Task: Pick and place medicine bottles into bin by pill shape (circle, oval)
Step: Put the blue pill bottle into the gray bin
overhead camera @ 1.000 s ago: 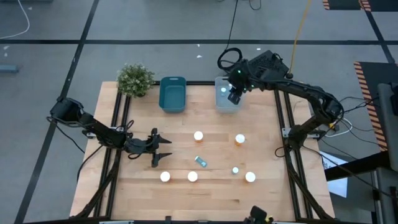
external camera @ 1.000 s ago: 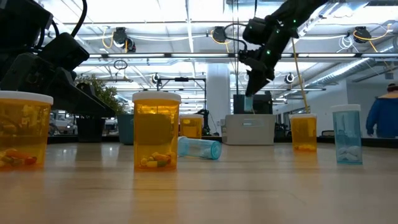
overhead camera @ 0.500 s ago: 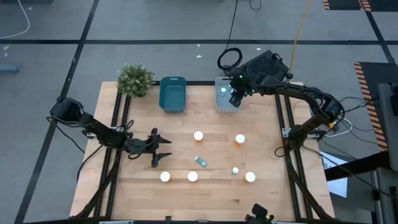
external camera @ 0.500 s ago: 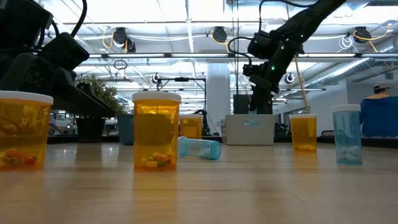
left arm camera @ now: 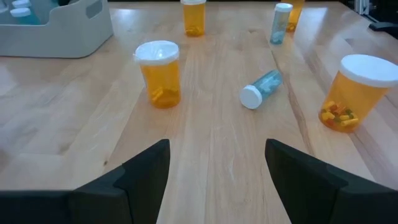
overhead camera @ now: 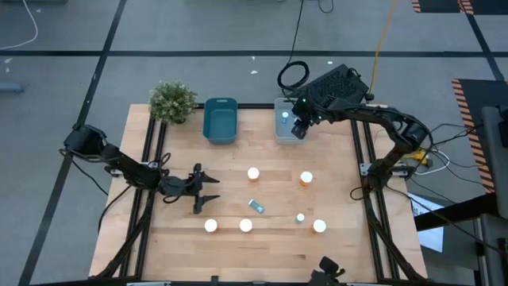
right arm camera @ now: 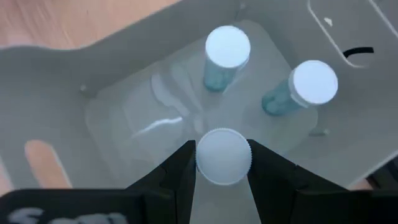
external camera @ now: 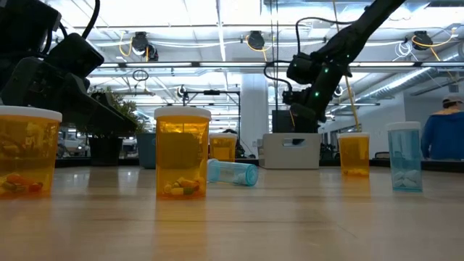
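The right hand hangs over the pale grey bin at the far edge of the tabletop, its fingers closed on a white-capped bottle; two teal bottles already stand inside the bin. The left hand waits spread wide and empty near the tabletop's left side. Seven more bottles remain on the wood, one lying on its side, beside an empty teal bin.

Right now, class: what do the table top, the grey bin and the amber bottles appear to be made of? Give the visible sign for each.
Table top: looks like pale wood, matte, with grain lines and plank seams.
Grey bin: probably moulded plastic, smooth with a soft sheen, rounded corners and cut-out handles.
Amber bottles: likely translucent plastic, since the pills show through, under opaque white caps.
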Tool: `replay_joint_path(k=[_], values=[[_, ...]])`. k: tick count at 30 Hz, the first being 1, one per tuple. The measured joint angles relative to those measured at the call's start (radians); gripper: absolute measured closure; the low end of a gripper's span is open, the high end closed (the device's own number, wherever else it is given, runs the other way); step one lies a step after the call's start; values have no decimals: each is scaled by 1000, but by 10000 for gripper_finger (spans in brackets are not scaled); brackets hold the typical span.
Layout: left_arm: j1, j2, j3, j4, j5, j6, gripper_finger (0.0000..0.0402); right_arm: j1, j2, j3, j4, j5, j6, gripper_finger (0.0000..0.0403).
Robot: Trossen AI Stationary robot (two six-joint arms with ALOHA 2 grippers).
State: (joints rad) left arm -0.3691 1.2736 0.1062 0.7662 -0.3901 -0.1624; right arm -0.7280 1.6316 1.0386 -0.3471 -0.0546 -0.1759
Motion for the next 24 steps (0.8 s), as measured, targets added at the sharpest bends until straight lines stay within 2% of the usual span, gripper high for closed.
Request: replay_joint_path(k=[7, 18, 24], values=[[0, 0, 0, 1, 0, 16, 133, -12, 25, 0, 33, -1, 7, 276], [0, 0, 0, 2, 0, 19, 133, -17, 31, 1, 42, -2, 19, 229], [0, 0, 0, 1, 0, 18, 133, -17, 20, 1, 81, -2, 19, 217]])
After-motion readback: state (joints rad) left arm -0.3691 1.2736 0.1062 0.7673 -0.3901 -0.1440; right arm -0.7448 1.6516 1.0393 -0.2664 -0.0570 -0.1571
